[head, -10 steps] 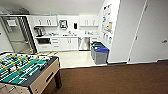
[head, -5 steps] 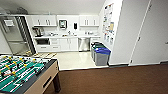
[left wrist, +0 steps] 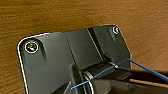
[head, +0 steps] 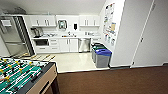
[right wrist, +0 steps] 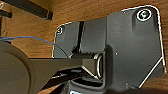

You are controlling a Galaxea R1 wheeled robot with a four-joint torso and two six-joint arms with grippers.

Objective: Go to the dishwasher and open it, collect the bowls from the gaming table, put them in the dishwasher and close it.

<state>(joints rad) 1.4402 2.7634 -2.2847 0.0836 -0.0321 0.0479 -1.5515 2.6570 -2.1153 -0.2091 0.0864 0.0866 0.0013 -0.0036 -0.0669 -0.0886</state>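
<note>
You are barely started: the dishwasher (head: 84,45) is shut under the counter, just left of the bins (head: 101,57), well beyond the gaming table (head: 23,75), and I cannot tell either gripper's state.

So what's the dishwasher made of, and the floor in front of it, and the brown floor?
The dishwasher looks like brushed steel: its front is grey with a dull sheen between white cabinets. The kitchen floor seems to be pale tile or vinyl, smooth and slightly glossy. The brown floor looks like wood or wood-look planks; the left wrist view shows grain lines.
</note>
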